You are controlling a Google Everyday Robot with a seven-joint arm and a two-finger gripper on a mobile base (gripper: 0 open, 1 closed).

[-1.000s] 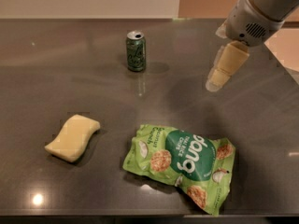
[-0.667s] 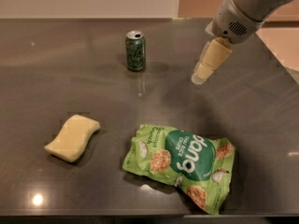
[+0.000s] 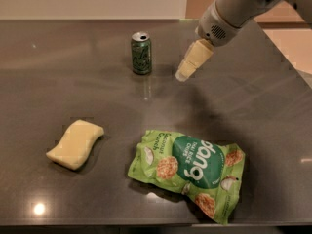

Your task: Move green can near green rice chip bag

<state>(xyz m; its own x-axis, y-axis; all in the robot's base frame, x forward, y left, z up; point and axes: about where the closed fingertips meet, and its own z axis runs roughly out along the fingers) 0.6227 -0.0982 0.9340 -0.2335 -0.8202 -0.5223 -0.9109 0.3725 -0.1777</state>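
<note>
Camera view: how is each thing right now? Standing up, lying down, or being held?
green can: standing upright on the table, not held.
green rice chip bag: lying flat, crinkled, printed side up, apart from the can.
sponge: lying flat, left of the bag, untouched.
gripper: right of the can, not touching it, holding nothing.

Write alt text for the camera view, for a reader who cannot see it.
A robot arm's gripper hangs above a dark table, just right of an upright green can and not touching it. Nearer the camera lie a crinkled green rice chip bag and, to its left, a pale yellow sponge.
</note>
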